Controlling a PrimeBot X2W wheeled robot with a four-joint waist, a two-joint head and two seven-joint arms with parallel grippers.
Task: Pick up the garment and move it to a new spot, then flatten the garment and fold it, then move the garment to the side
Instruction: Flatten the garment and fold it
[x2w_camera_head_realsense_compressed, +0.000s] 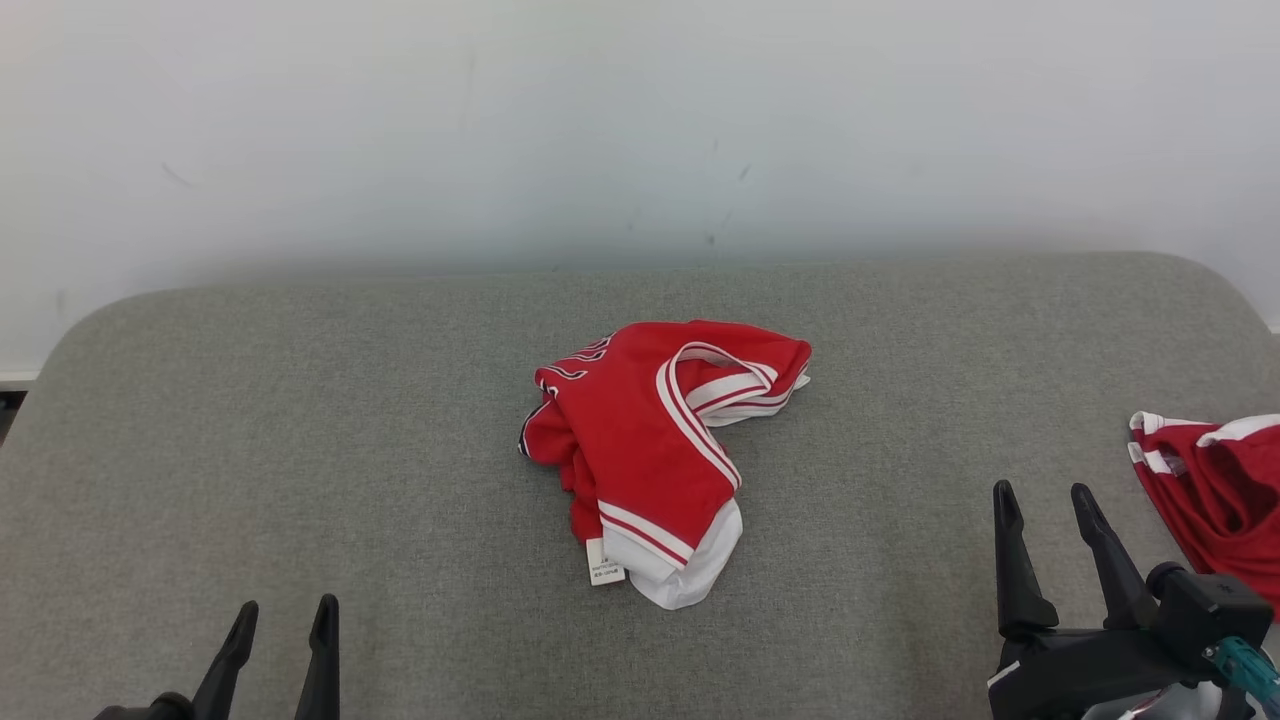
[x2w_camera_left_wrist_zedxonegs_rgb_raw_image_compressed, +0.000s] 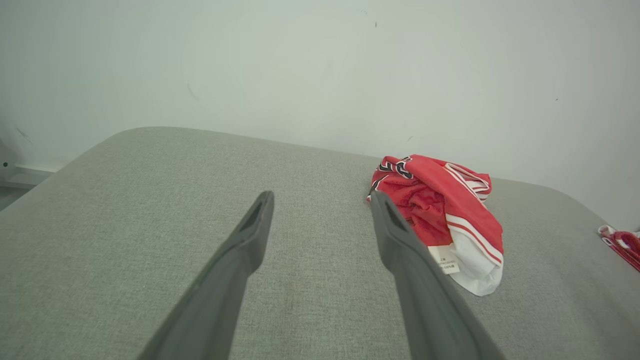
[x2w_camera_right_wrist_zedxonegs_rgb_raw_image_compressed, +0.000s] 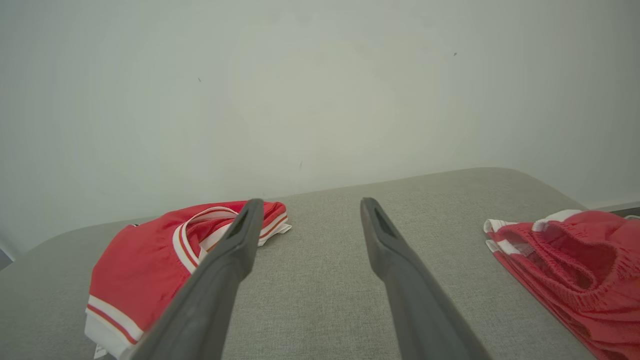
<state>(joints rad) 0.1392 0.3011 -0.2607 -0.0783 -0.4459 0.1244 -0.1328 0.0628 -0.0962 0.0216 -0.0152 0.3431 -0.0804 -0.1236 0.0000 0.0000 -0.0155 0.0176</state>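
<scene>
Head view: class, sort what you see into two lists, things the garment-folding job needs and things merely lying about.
Belongs to the job: crumpled red garment, mid-surface; left gripper, open; right gripper, open; grey padded surface under it all.
Just lying about: second red garment at the right edge; white wall behind.

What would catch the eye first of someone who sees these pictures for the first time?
The crumpled red garment with white trim, lying in the middle of the grey padded surface, stands out first. A second red garment lies at the surface's right edge, beside the open right pincer; the open left pincer stands at the lower left, holding nothing.
</scene>
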